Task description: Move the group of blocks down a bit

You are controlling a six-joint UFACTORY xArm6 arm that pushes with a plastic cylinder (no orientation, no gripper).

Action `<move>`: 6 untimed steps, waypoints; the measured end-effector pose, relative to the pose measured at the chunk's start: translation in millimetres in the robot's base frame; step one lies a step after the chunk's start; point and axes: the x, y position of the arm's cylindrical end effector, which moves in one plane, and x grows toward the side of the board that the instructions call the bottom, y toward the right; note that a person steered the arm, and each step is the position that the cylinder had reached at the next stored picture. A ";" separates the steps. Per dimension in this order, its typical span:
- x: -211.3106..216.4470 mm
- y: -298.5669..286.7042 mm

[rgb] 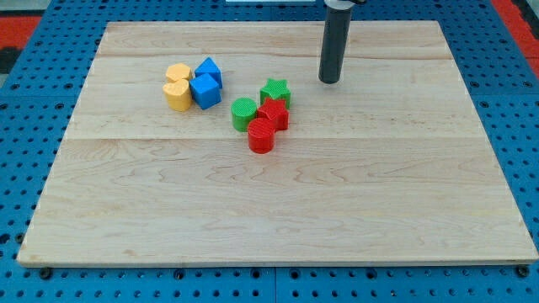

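Eight blocks are seen in two clusters on the wooden tabletop, just left of centre. Left cluster: two yellow blocks touching two blue blocks. Right cluster: green star, green cylinder, red star, red cylinder, all packed tight. No claw is fitted, so nothing is held; my tip is set down just right of the green star, apart from it.

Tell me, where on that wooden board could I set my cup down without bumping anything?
The whole lower half of the board, below the red cylinder, is bare, as is the view's right side beyond my tip. The upper left-centre is crowded: yellow blocks, blue blocks, green star, green cylinder, red star.
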 end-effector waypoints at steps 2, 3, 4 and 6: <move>37.7 -46.2; 21.3 -36.2; -0.8 -30.7; 34.7 -104.4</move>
